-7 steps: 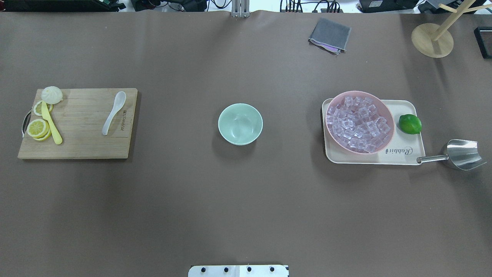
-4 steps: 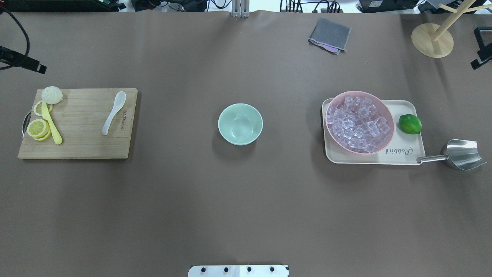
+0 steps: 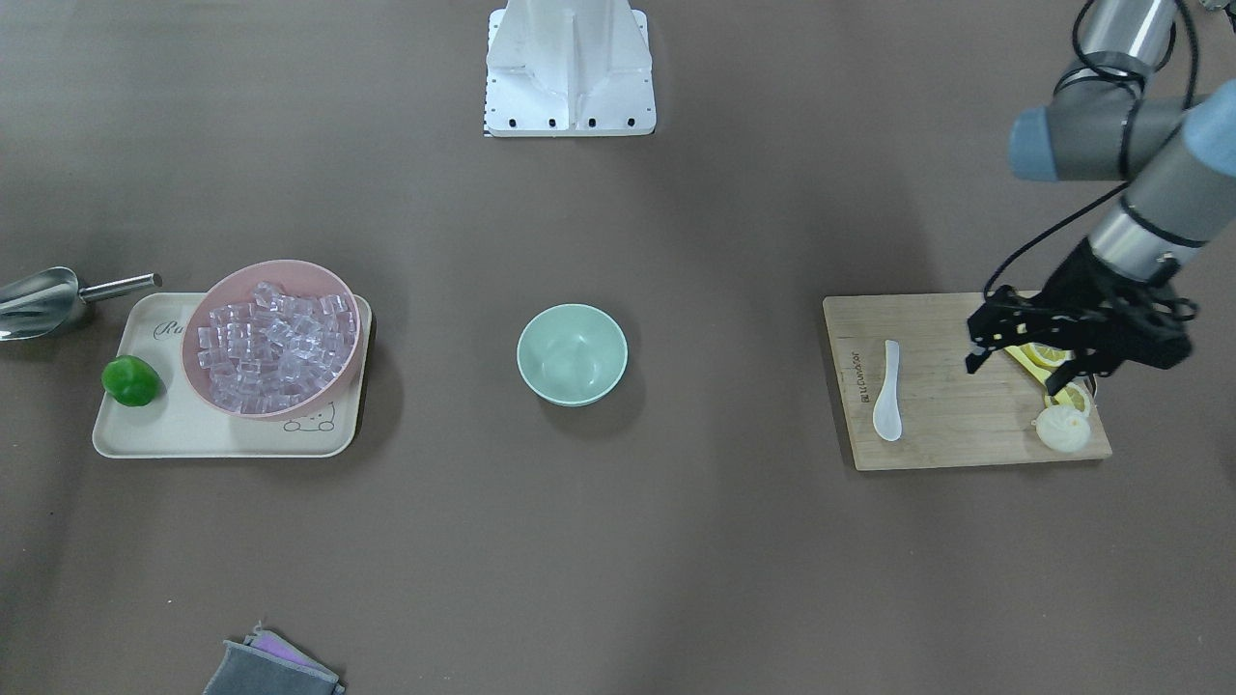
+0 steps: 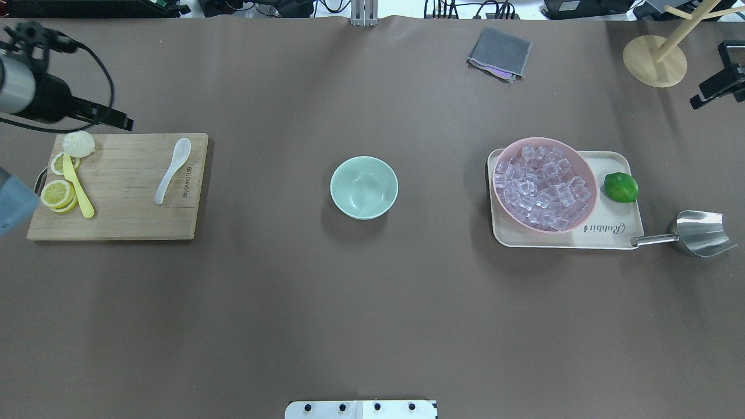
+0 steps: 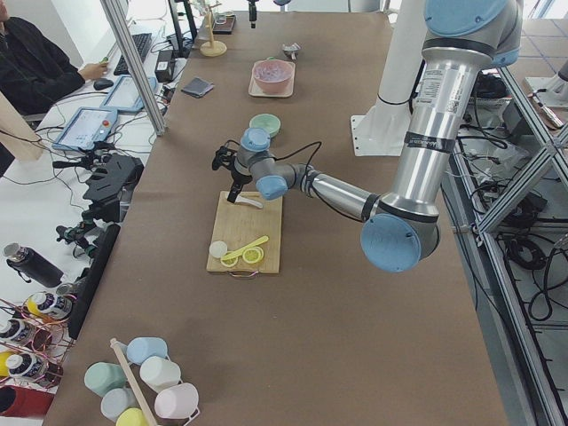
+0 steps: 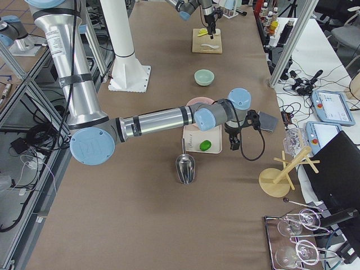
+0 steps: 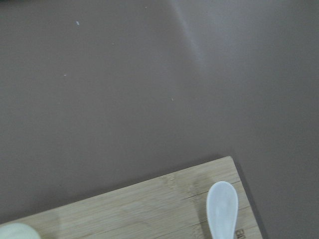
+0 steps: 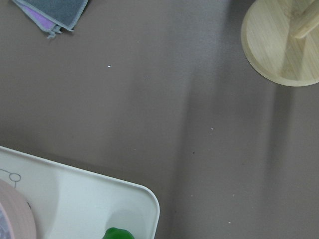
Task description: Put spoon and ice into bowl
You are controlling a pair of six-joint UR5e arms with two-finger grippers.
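Note:
The white spoon (image 4: 171, 170) lies on the wooden cutting board (image 4: 128, 221), scoop pointing away from me; it also shows in the front view (image 3: 888, 391) and the left wrist view (image 7: 223, 209). The mint-green bowl (image 4: 364, 187) stands empty at the table's middle. The ice (image 4: 544, 186), many clear cubes, fills a pink bowl (image 4: 556, 141). My left gripper (image 3: 973, 347) hangs above the board's far left part, looks open and holds nothing. My right gripper (image 4: 713, 90) is at the right edge, beyond the tray; it is open and holds nothing.
A cream tray (image 4: 617, 233) holds the pink bowl and a lime (image 4: 621, 187). A metal scoop (image 4: 698, 233) lies by the tray. Lemon slices (image 4: 57, 194), a yellow utensil (image 4: 78, 189) and a bun (image 4: 78, 143) share the board. A grey cloth (image 4: 499, 53) and wooden stand (image 4: 655, 61) are far back.
Both arms have come into the overhead view: the left one from the left edge toward the board's far corner, the right one at the right edge. The objects have not moved.

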